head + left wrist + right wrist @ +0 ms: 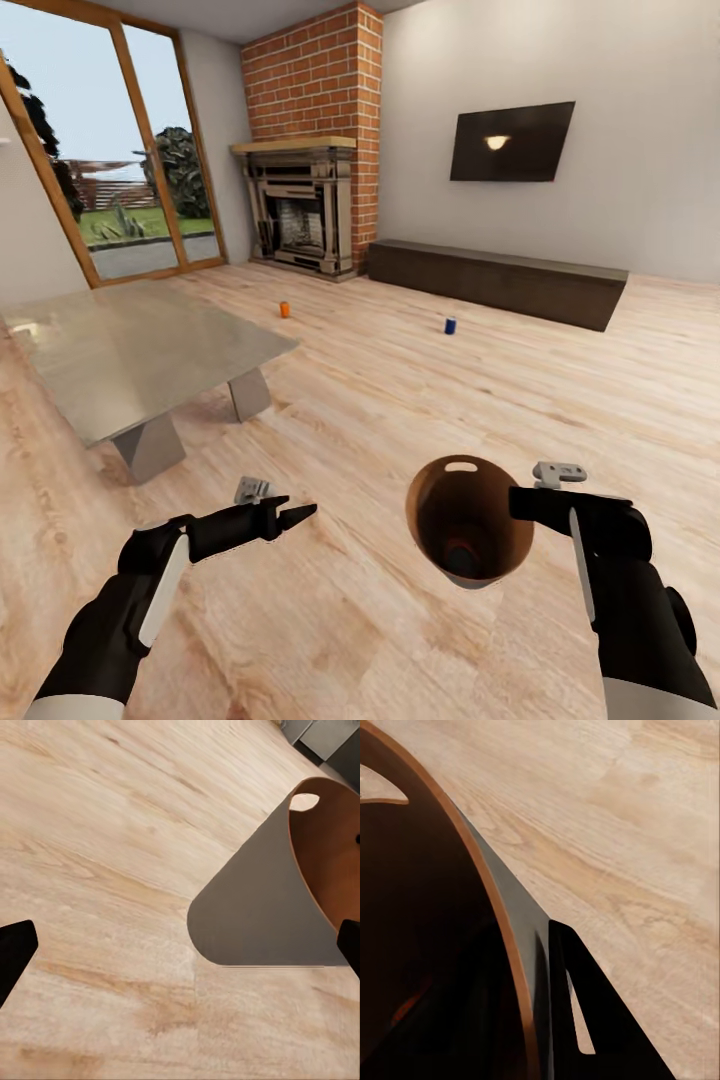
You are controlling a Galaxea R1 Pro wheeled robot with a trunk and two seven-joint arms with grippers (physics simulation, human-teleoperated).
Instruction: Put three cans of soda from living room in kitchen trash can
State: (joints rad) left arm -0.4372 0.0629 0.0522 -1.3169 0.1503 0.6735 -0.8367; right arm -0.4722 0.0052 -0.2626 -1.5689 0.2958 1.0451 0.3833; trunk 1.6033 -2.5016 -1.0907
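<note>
Tash can (pixel 470 520) held by right hand (pixel 520 503), clamped on its rim, above floor; mouth tilted toward cam, long axis roughly upright. Left hand (pixel 300 515) empty, wide gap, beside can. Orange soda can (pixel 285 309) upright far off on floor.

A black hand finger (pixel 600 1020) clamps the coppery-rimmed brown round bin's wall (pixel 514 907) above light wood floor (pixel 622 817).

No readable text, labels, brands or numbers on anything.
</note>
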